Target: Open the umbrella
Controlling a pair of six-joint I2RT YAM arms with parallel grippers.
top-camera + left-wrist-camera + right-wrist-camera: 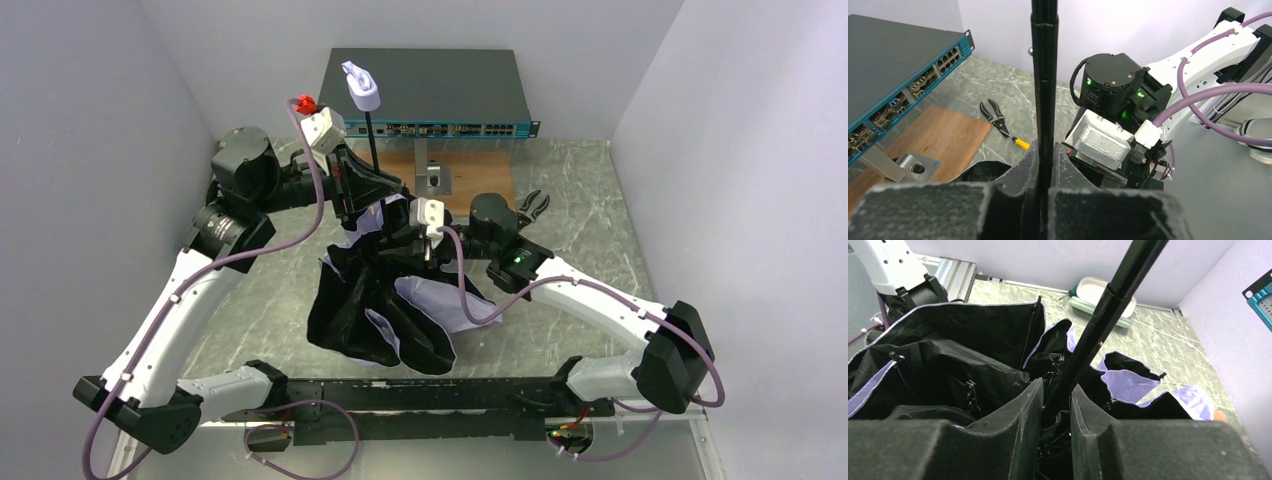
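Observation:
The umbrella stands tilted, its lavender handle (363, 90) uppermost and its thin dark shaft (373, 140) running down into the crumpled black-and-lavender canopy (380, 310) on the table. My left gripper (1045, 155) is shut on the shaft (1044, 75), a little above the canopy, also seen from above (388, 188). My right gripper (1055, 407) sits lower, down in the canopy folds (948, 365). Its fingers (1023, 412) stand a little apart either side of the shaft (1098, 325), open, with a thin gap. The shaft's lower end is hidden among the folds.
A network switch (425, 90) sits at the back, with a wooden board (470, 175) and a metal stand (432, 178) before it. Pliers (995, 117) lie on the marble table. A pale green oval case (1103, 295) lies by the wall. Walls close both sides.

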